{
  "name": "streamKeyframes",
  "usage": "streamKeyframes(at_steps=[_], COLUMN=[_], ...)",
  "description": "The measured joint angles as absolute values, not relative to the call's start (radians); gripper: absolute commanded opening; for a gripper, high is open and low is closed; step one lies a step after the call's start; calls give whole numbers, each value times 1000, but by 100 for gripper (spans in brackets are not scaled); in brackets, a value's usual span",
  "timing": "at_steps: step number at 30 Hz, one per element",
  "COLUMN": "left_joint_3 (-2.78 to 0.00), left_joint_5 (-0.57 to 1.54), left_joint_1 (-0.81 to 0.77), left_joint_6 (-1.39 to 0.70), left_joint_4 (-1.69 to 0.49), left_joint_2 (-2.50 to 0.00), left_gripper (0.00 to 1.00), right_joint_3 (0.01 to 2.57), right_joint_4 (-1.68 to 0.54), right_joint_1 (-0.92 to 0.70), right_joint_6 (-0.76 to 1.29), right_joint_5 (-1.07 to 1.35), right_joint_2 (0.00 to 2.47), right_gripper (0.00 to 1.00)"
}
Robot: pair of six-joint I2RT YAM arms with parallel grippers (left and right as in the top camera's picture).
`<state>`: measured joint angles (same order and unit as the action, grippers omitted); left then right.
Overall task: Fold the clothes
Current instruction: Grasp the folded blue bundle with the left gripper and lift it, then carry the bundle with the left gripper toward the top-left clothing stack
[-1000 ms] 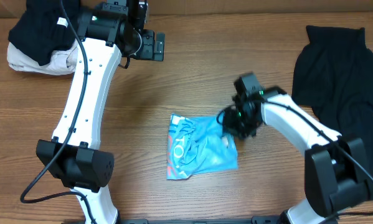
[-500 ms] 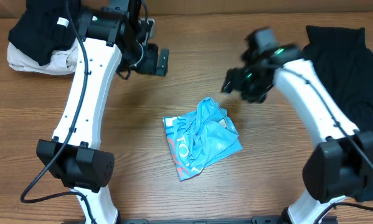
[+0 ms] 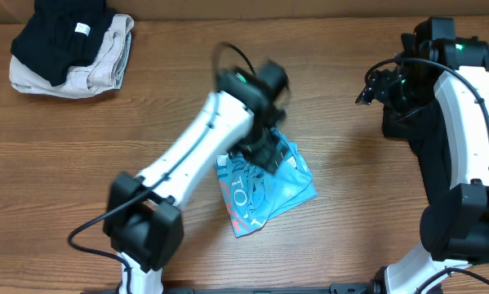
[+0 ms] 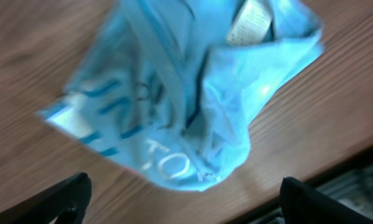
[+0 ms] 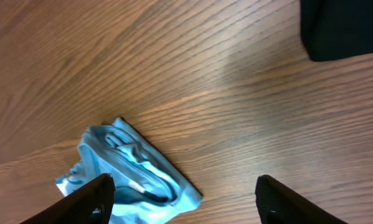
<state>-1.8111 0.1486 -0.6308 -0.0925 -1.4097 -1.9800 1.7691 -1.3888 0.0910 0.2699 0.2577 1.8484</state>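
The clothes here are a crumpled light-blue T-shirt (image 3: 268,192) with white lettering at the table's middle, a black garment (image 3: 399,124) at the right, and a black-and-beige pile (image 3: 68,49) at the back left. My left gripper (image 3: 268,151) hovers blurred just over the blue T-shirt's (image 4: 180,93) far edge. In the left wrist view its fingers (image 4: 65,200) stand wide apart, open, nothing between them. My right gripper (image 3: 375,86) hangs open at the back right, beside the black garment (image 5: 342,28). The blue T-shirt (image 5: 127,177) lies below its left finger (image 5: 93,199).
Bare wooden table (image 3: 81,163) lies left and in front of the blue shirt. The table's near edge (image 4: 360,162) shows in the left wrist view. The left arm's white link (image 3: 191,151) crosses the middle of the table.
The right gripper let go of the blue T-shirt, opened and rose to the back right. The left arm swung from the back left down over the shirt, which turned slightly.
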Motion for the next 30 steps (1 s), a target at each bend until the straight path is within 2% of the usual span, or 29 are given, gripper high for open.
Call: streamKeyframes(at_steps=[6,17,25,30], left_joint_3=[-1569,-1312,-1253,-1247], left_joint_5=[103,-39,-187,-325], left_joint_1=[-734,-736,-580,-457], left_joint_6=[-97,-15,12,68], left_joint_4=[-1256,-996,-790,-567], left_joint_2=[-1981,-1967,-1933,-1939], left_gripper=[97,100,100,100], right_joint_3=[1769,1769,1769,1769], right_joint_4=[-1396,-1398,-1397,-1395], right_joint_1=[91,91,91,91], right_joint_6=[262,262,262,262], right_joint_5=[239,229,228,229], right_joint_2=[1848,1848,1848,1848], right_gripper=[78,79,80,81])
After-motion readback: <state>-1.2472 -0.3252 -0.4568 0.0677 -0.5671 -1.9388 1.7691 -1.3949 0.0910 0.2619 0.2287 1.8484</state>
